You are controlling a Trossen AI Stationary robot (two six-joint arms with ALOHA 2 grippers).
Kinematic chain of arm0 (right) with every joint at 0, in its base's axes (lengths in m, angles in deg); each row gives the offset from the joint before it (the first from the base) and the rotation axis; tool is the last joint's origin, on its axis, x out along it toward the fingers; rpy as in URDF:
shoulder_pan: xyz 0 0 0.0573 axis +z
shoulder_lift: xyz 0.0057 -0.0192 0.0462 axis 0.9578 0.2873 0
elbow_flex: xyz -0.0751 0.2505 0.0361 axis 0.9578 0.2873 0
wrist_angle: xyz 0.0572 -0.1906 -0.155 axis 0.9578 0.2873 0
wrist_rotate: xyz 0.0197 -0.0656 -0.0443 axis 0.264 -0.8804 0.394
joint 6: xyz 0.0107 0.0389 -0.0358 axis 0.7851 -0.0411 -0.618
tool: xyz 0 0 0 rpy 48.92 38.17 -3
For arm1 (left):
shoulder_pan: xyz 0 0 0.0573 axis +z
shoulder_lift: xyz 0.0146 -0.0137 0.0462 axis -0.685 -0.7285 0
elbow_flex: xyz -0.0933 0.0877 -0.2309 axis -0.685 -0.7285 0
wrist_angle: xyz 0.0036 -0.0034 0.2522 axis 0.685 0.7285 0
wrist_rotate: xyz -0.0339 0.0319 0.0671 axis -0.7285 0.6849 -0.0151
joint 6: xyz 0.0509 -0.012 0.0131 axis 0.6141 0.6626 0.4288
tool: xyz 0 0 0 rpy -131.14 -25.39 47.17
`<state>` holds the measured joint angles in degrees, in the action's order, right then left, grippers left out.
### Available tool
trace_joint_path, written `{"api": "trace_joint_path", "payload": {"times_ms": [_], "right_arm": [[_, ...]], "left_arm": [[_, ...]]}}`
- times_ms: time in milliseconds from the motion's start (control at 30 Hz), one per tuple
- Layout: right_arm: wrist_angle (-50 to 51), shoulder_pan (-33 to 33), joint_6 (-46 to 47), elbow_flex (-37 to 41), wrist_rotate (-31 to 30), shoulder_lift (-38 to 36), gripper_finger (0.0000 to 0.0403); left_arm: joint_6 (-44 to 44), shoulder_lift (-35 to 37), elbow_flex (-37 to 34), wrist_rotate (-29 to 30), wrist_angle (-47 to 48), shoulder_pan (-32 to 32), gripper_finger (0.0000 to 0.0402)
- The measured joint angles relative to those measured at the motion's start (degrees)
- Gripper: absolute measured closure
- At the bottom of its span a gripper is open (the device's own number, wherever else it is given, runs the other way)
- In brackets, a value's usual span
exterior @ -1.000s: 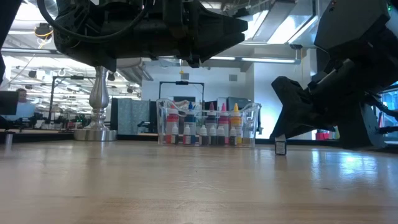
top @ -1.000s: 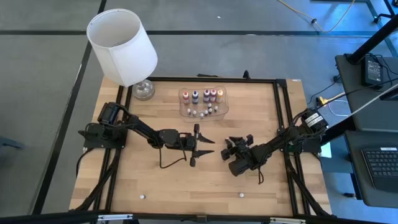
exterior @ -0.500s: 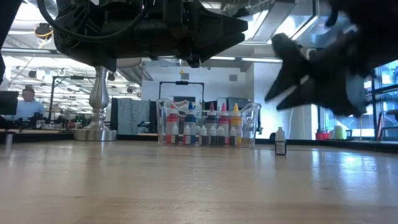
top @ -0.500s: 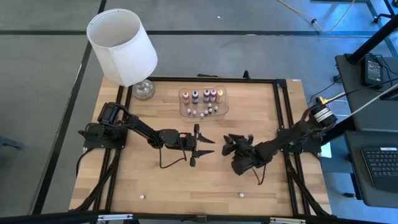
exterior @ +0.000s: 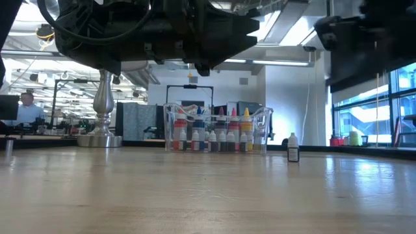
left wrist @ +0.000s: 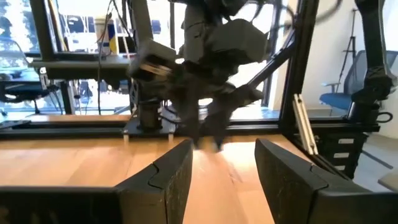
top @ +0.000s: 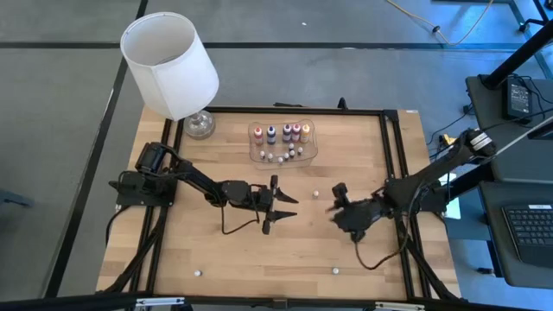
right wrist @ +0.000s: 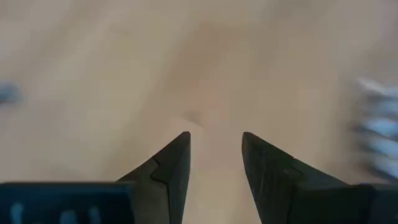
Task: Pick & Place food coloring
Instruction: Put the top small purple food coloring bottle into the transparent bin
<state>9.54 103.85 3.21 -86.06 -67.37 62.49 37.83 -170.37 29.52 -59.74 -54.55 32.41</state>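
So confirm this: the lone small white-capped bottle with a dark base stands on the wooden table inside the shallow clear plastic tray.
Not inside. The low view shows the lone small white-capped bottle standing on the wooden table, outside the shallow clear plastic tray, apart from it.

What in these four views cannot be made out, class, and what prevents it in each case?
- Colours of the tiny whitish bottles in the clear tray: too small in the high view.
- Lamp shade: hidden by the left arm in the low view.
- Right gripper: motion-blurred in the high view.
- Table contents: smeared in the right wrist view.
- Lone bottle: its label is too small in the low view.
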Motion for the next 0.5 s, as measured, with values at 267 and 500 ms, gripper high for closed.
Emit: {"api": "trace_joint_path", "payload": {"times_ms": [267,500], "right_arm": [[-18.2,0.5,1.5,14.8,6.4,-13.8,0.0256],[-23.4,0.6,3.4,20.6,2.2,-22.3,0.0256]], "left_arm": [[-3.6,0.0,1.8,1.5,5.8,0.1,0.0234],[1.1,0.0,17.7,1.5,39.2,2.4,0.0235]]}}
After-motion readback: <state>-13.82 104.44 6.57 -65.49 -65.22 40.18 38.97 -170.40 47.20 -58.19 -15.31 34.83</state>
